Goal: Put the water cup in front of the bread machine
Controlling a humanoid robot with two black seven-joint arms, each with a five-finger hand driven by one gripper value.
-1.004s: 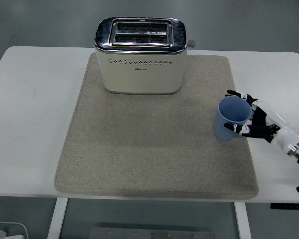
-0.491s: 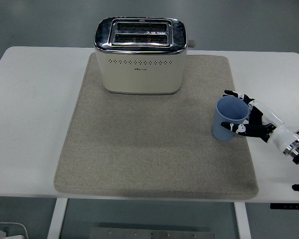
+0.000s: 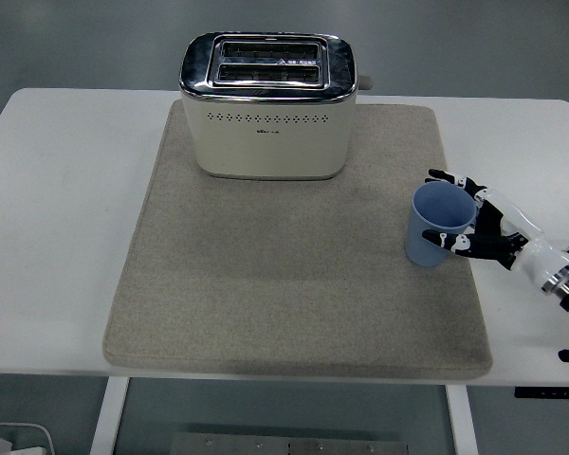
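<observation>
The right arm is cut off by the picture's right edge just behind the right hand (image 3: 484, 227). The palm and inner fingers are hidden against the cup (image 3: 438, 224). The small print on the toaster (image 3: 267, 106) cannot be read.

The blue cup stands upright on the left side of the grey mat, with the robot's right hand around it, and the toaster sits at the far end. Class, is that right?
Not quite. The head view shows the blue cup on the right side of the grey mat, not the left. The rest holds: it stands upright, the right hand is around it, and the toaster sits at the far end.
</observation>
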